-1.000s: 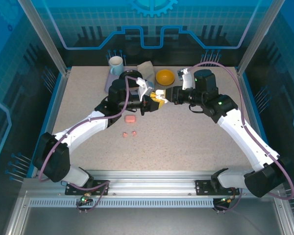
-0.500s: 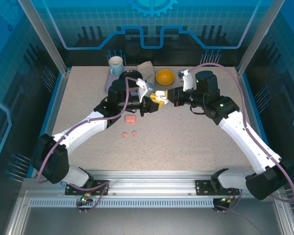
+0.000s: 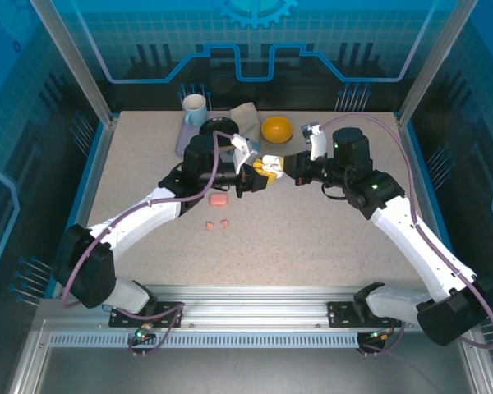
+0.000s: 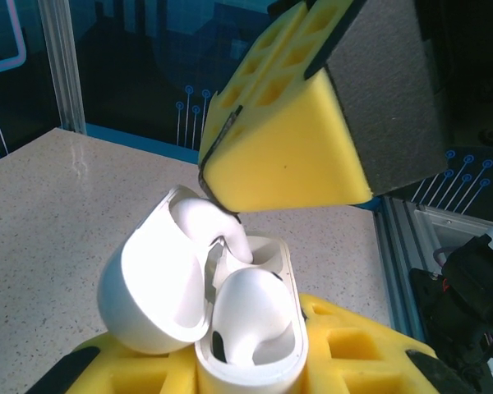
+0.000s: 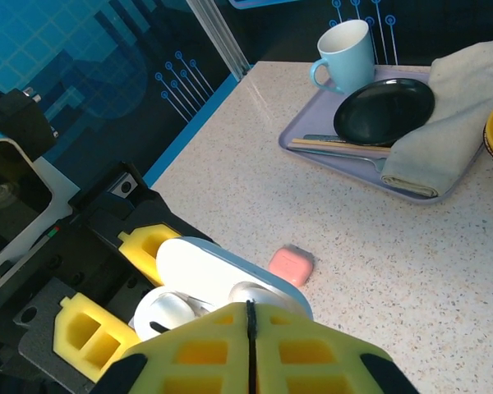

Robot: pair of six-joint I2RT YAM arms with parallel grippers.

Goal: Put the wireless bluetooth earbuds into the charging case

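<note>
**One open white charging case (image 4: 156,279), two white earbuds at it: one seated (image 4: 245,316), one at its mouth (image 4: 234,240).**
Two salmon-pink earbuds (image 3: 209,224) (image 3: 223,222) and one pink case (image 3: 218,199) are seen on the table (image 3: 329,238), unmoved since a second ago; the right wrist has been shifted slightly. The left gripper (image 3: 253,172) is clamped on the white charging case. The right gripper (image 3: 273,167) is pressed together, its tips touching the unseated earbud.

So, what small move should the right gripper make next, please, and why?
Probably nudge the right gripper down: its shut tips meet the second earbud, which stands proud of the case; the first earbud looks seated.
</note>
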